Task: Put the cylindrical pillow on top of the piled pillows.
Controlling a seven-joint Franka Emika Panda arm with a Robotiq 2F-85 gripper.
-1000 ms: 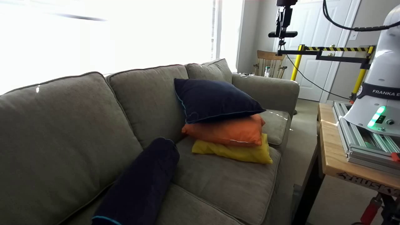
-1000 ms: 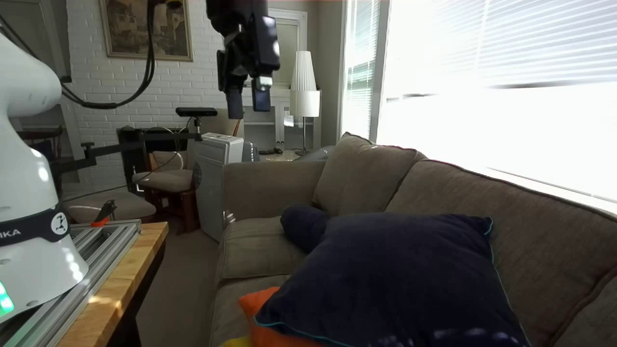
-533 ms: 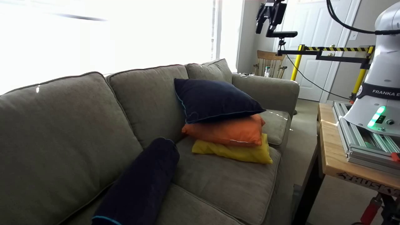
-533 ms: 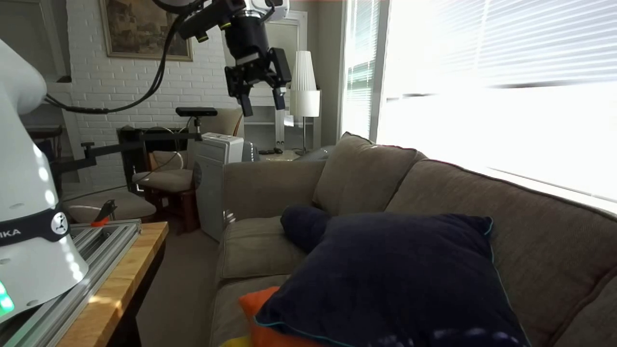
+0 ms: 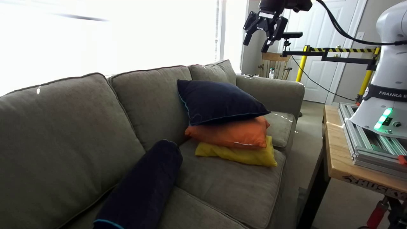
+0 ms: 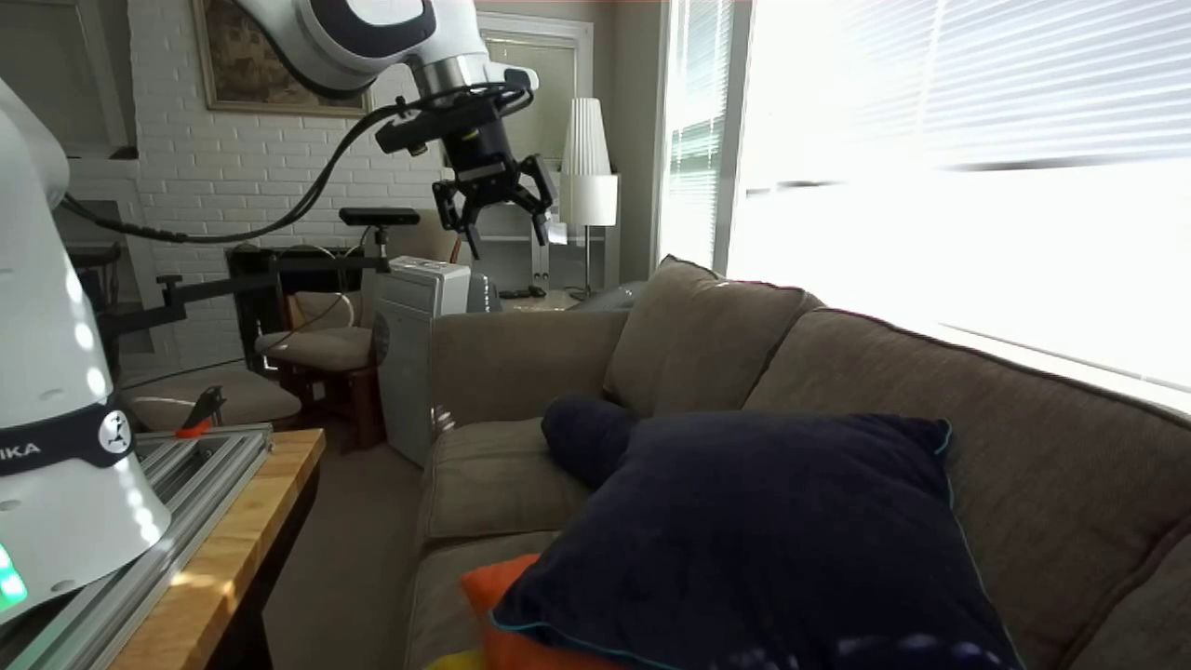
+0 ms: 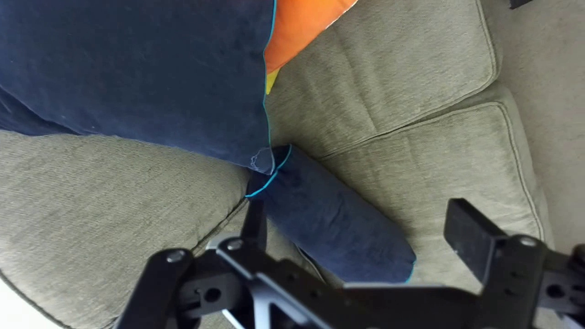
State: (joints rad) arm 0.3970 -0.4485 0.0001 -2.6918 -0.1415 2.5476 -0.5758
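The cylindrical pillow (image 5: 143,187), a dark navy bolster with a light blue edge, lies slanted on the sofa seat. It also shows in the wrist view (image 7: 338,228) and partly behind the pile in an exterior view (image 6: 584,437). The piled pillows are stacked beside it: a navy one (image 5: 222,103) on an orange one (image 5: 229,133) on a yellow one (image 5: 238,155). In the wrist view, a corner of the navy square (image 7: 137,68) overlaps the bolster's end. My gripper (image 5: 256,45) is open and empty, high above the sofa; it also shows in an exterior view (image 6: 507,240).
The grey sofa back cushions (image 5: 152,95) rise behind the pillows, with an armrest (image 5: 270,92) at the far end. The robot base stands on a wooden table (image 5: 337,152) facing the sofa. A camera on a bracket (image 5: 292,35) and a lamp (image 6: 589,186) stand farther off.
My gripper has swung left in the exterior view with the table's front edge, turned, and moved away from the camera in the view of the lamp. The pillows have not moved.
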